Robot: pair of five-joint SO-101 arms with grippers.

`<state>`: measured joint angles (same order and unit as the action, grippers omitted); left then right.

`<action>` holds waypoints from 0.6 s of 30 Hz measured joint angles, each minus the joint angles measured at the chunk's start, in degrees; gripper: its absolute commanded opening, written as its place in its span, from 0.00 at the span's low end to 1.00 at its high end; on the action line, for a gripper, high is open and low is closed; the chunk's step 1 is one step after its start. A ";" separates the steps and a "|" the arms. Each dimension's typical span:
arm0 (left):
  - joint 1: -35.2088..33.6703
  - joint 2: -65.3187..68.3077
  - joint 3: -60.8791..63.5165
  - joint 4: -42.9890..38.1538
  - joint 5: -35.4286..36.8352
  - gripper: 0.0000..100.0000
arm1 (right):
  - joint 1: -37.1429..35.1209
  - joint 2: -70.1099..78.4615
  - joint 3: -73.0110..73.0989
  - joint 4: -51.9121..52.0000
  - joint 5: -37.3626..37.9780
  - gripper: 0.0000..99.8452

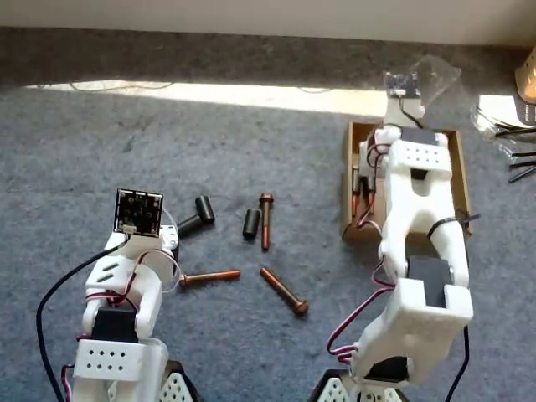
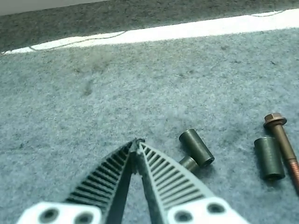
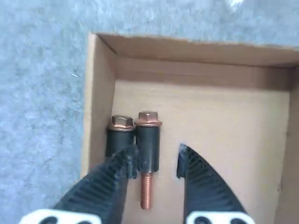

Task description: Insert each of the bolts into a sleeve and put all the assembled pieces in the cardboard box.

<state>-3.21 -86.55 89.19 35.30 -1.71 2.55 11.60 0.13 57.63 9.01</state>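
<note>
In the right wrist view my right gripper [image 3: 157,158] is open inside the cardboard box [image 3: 100,88], its fingertips on either side of an assembled bolt-in-sleeve piece [image 3: 148,140] lying on the box floor. A second assembled piece [image 3: 120,135] lies beside it against the box wall. My left gripper [image 2: 136,143] is shut and empty, low over the carpet, just short of two dark sleeves [image 2: 196,147] [image 2: 188,163]. A third sleeve [image 2: 269,157] lies beside a copper bolt [image 2: 282,140]. The high view shows three loose bolts [image 1: 265,219] [image 1: 209,276] [image 1: 283,291] on the carpet.
The grey carpet [image 1: 251,134] has a sunlit strip [image 1: 251,94] along its far side. Clear plastic and papers [image 1: 502,117] lie to the right of the cardboard box [image 1: 461,176]. The right arm [image 1: 419,243] stretches over the box. Open carpet lies left of the sleeves.
</note>
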 measured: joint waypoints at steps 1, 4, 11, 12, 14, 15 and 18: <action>-0.53 0.00 0.00 0.00 0.00 0.01 | 0.00 -1.85 -0.70 1.49 0.00 0.12; -3.16 0.00 0.00 0.00 0.09 0.01 | -1.58 -7.47 -1.14 4.84 0.00 0.12; -4.13 -8.53 0.00 5.27 0.09 0.01 | -10.73 -18.55 -1.23 8.53 0.00 0.12; -4.13 -11.43 0.00 7.47 0.09 0.01 | -12.13 -19.60 -1.23 9.23 0.00 0.12; -4.13 -16.53 0.09 11.34 0.09 0.01 | -15.82 -20.92 -1.23 10.99 0.00 0.12; -4.13 -17.23 0.44 12.13 0.09 0.01 | -17.85 -21.27 -1.23 12.04 0.00 0.12; -4.13 -16.26 0.70 12.04 0.00 0.01 | -24.44 -21.45 -1.23 14.86 0.00 0.12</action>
<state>-7.34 -102.81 89.89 47.34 -1.71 -21.89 -9.85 -1.10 72.48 9.01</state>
